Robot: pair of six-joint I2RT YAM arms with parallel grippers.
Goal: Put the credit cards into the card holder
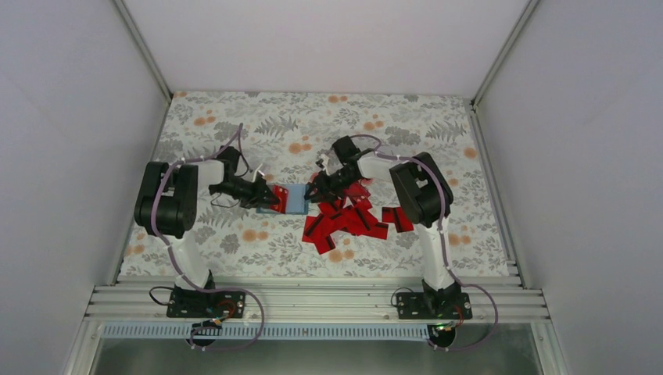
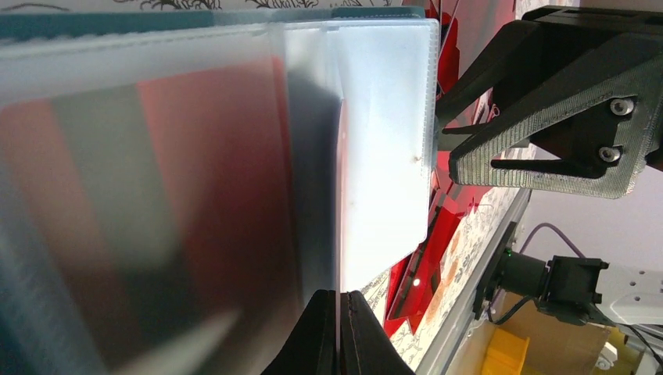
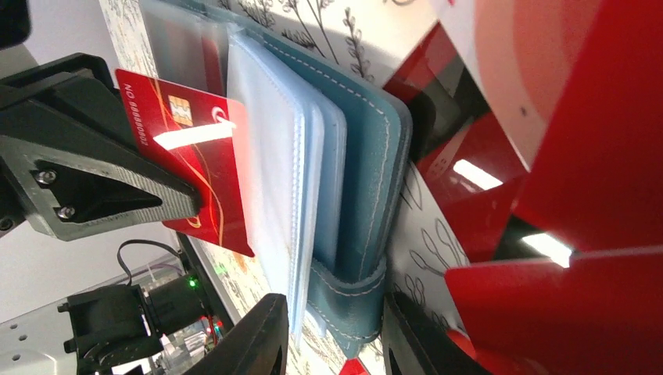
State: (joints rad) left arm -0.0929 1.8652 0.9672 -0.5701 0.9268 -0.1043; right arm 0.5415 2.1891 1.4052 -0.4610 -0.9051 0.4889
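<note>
Left jaws shut, right jaws part open: my left gripper [image 2: 338,301] pinches a sleeve of the card holder [image 3: 367,156], my right gripper [image 3: 332,312] clasps its cover; loose credit cards [image 1: 352,223] crowd its right side, mid-worktop [image 1: 313,117].

Bright, even light from overhead fills the top view. The white walls [image 1: 328,39] bounce it, so shadows under the arms [image 1: 176,195] on the surface [image 1: 234,117] are soft and faint. That view is sharp, with the corners slightly stretched.

In the left wrist view the near sleeve [image 2: 156,195] is badly out of focus, its red smeared, and its far end is washed out white.

In the right wrist view a white glare streak crosses the card [image 3: 199,168]. The holder [image 3: 367,156] is crisp, and the cards [image 3: 594,156] at the right blur, with bright highlights.
</note>
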